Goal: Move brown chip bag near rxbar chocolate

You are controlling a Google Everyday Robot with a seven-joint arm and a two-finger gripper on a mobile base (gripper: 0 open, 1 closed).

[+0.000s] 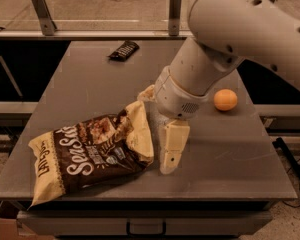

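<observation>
The brown chip bag (90,156) lies flat at the front left of the grey table (85,86), its cream top edge pointing right. The rxbar chocolate (124,50) lies far back, left of the middle, well apart from the bag. My gripper (155,133) hangs low over the table right beside the bag's right edge. It is open and holds nothing: one cream finger (170,151) points down just right of the bag, and the other (146,93) shows above the bag's top corner.
A round orange fruit (225,99) sits at the right of the table. My large white arm (240,29) covers the back right. A metal rail with posts (175,9) runs behind the table. The front edge is close to the bag.
</observation>
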